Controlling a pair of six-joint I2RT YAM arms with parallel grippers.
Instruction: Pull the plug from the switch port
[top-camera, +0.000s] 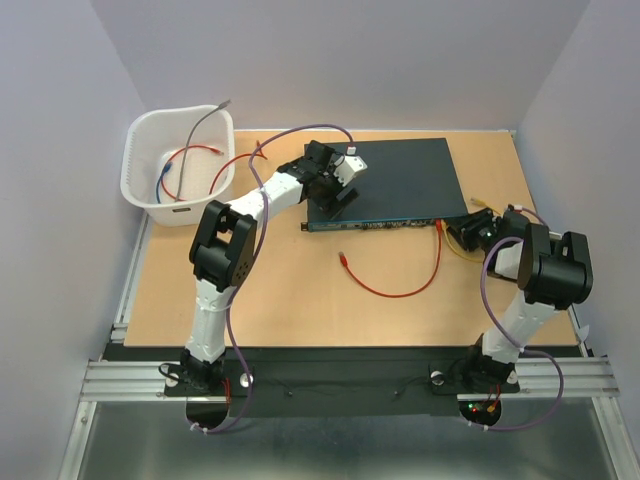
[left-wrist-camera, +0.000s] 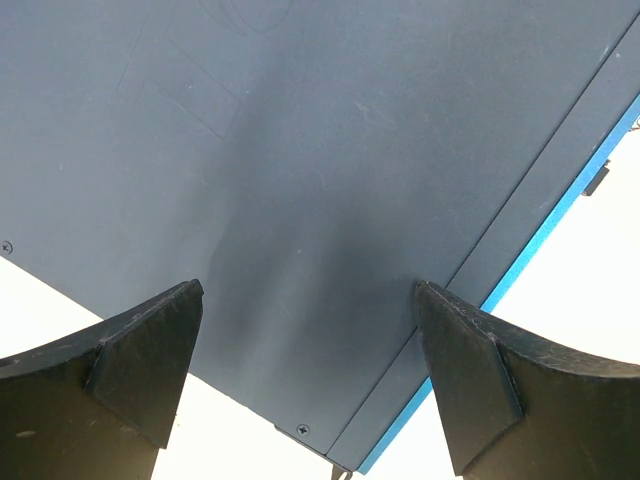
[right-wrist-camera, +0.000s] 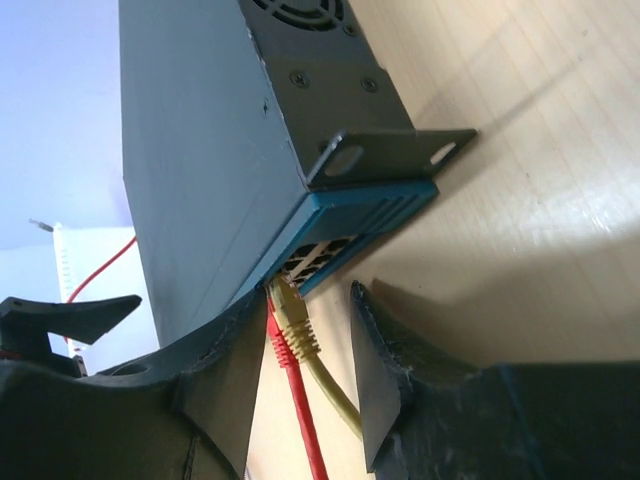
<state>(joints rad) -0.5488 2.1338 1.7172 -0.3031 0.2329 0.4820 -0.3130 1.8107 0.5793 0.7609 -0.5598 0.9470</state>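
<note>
The switch (top-camera: 400, 180) is a flat dark box at the back middle of the table, with its thin teal socket face (top-camera: 385, 226) towards me. A yellow plug (right-wrist-camera: 298, 318) and a red plug (right-wrist-camera: 281, 350) sit side by side in sockets near its right end. My right gripper (right-wrist-camera: 300, 345) is open, its fingers on either side of both plugs; the left finger (right-wrist-camera: 225, 370) is close against the red plug. My left gripper (left-wrist-camera: 310, 385) is open over the switch's top (left-wrist-camera: 300, 150) near its left front corner. The red cable (top-camera: 410, 290) loops across the table.
A white basket (top-camera: 150, 140) at the back left holds red, blue and grey cables. The red cable's free plug (top-camera: 345, 258) lies on the wooden table (top-camera: 250, 300) before the switch. A metal mounting ear (right-wrist-camera: 400, 150) sticks out at the switch's right end.
</note>
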